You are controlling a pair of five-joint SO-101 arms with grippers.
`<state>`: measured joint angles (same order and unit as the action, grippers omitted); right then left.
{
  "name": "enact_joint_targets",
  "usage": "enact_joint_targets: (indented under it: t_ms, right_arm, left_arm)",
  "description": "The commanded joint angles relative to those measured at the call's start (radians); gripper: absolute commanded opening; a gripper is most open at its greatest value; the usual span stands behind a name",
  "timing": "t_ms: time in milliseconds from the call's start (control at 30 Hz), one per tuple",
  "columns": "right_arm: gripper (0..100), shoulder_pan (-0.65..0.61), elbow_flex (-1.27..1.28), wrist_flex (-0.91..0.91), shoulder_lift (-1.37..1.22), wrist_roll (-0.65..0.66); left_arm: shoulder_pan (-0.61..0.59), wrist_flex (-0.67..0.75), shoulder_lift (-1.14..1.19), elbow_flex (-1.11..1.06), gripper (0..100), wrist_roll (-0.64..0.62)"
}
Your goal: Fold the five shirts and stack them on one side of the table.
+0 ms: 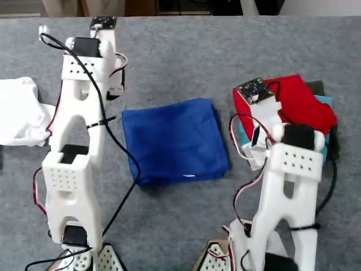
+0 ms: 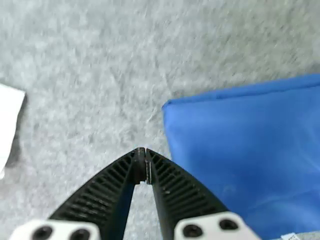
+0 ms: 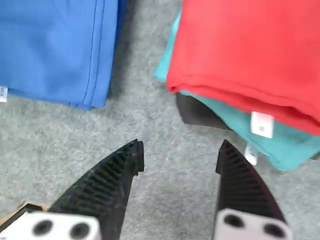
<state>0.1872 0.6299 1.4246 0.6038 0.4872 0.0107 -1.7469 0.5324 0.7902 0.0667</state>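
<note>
A folded blue shirt point(image 1: 175, 141) point(image 2: 245, 145) point(image 3: 50, 45) lies flat at the table's middle. On the right sits a stack with a red shirt point(image 1: 304, 101) point(image 3: 250, 50) on top, a teal one point(image 3: 290, 145) under it and a black one point(image 3: 200, 112) at the bottom. A crumpled white shirt point(image 1: 20, 113) point(image 2: 7, 120) lies at the left edge. My left gripper point(image 2: 141, 155) is shut and empty above bare table, just off the blue shirt's far left corner. My right gripper point(image 3: 181, 152) stands open, holding nothing, above the grey gap between the blue shirt and the stack.
Grey felt covers the table point(image 1: 186, 56). Black and red cables point(image 1: 113, 141) trail along both arms, one running close to the blue shirt's left edge. The arm bases stand at the near edge.
</note>
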Motion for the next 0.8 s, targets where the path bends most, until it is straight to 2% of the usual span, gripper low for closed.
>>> enact_joint_targets:
  t_ms: [0,233,300,500,767]
  right_arm:
    - [24.9,-0.016,-0.001,0.002,0.03,-0.066]
    - [24.9,-0.26,-0.019,-0.043,-0.17,-0.394]
    - [24.9,-0.308,-0.021,-0.086,-0.251,-0.445]
    - [25.0,-0.406,-0.107,-0.189,-0.479,-0.463]
    - [25.0,-0.414,-0.263,-0.213,-0.803,-0.5]
  left_arm:
    - [-0.061,-0.012,-0.114,-0.04,2,0.011]
    - [-0.19,-0.012,-0.245,-0.157,2,0.025]
    - [-0.209,-0.011,-0.275,-0.207,2,0.048]
    - [-0.229,-0.009,-0.334,-0.298,2,0.054]
    - [-0.236,-0.009,-0.337,-0.304,2,0.052]
